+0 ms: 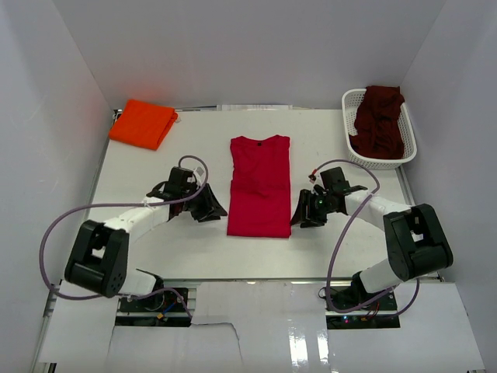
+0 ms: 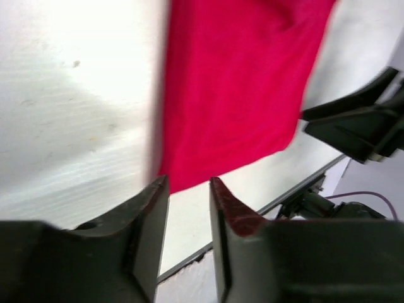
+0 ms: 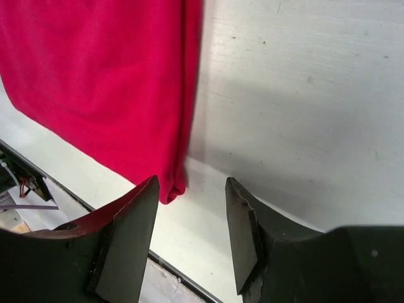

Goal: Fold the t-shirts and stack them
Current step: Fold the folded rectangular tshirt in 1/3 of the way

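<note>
From the top camera: the red t-shirt (image 1: 259,186) lies flat in the middle of the bench (image 1: 171,249), sides turned in so it's one long strip, collar toward the far edge. The orange t-shirt (image 1: 143,123) sits folded up in the far left corner and looks finished to me. The dark maroon t-shirt (image 1: 380,120) is a crumpled heap in the white lattice basket (image 1: 349,124) at the far right corner. The left pincer (image 1: 211,208) is down low just beside the red shirt's left edge near the hem, and the right pincer (image 1: 303,214) mirrors it on the right edge.

Left wrist camera: jaws partly apart with nothing between them, just bare bench showing in the gap. The red shirt's near corner is right past the tips, not gripped.

Right wrist camera: same story, jaws a bit wider and empty, with the shirt's other near corner lying just off one fingertip.

So my read: one shirt done, the red one about halfway (needs the crosswise fold, then stacking with the orange one), maroon not started
</note>
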Robot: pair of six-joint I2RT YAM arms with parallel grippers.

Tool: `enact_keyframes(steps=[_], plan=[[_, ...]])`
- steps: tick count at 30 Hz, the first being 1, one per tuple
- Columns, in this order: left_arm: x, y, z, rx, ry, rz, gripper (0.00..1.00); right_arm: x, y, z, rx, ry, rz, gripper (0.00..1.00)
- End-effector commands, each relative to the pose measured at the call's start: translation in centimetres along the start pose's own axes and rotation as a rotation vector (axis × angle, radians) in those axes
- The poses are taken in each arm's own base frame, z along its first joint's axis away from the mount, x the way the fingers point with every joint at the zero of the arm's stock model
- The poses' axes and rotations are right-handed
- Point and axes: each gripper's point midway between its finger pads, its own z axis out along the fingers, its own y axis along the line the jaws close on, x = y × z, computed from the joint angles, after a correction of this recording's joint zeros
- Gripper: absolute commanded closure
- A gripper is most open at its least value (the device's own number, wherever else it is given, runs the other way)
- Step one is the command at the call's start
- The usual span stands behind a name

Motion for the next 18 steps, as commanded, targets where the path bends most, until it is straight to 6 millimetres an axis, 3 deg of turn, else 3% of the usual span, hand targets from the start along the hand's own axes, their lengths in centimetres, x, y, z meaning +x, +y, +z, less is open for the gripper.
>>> enact_keyframes(steps=[1,4,5,7,9,10,15,18], plan=[[-2.2,-3.5,-2.3,0.097,-0.109,0.058,0.59,-1.9,1.6,-1.4,-0.026,-0.05,-0.052,0.47],[-2.5,-5.0,-3.3,0.134,-0.128,0.081,0.77,-2.7,4.0,-1.7,-0.126,-0.062,-0.069,0.49],[-2.6,-5.7,-3.5,0.158,-0.141,0.096,0.91,-2.9,5.1,-1.8,-0.181,-0.065,-0.088,0.53],[-2.0,-6.4,-3.6,0.206,-0.136,0.106,1.0,-2.9,6.4,-1.5,-0.228,-0.05,-0.101,0.64],[-1.2,-7.7,-3.4,0.279,-0.109,0.129,1.0,-2.8,8.0,-1.2,-0.292,-0.035,-0.12,0.85],[-0.5,-7.3,-2.7,0.283,-0.081,0.114,1.0,-2.8,8.4,-1.0,-0.311,-0.025,-0.119,0.92],[1.7,-9.0,-0.8,0.371,-0.037,0.18,1.0,-3.3,11.1,-0.3,-0.453,-0.005,-0.132,0.92],[2.8,-9.6,1.0,0.372,0.005,0.203,1.0,-4.0,11.7,1.1,-0.51,0.018,-0.127,0.92]])
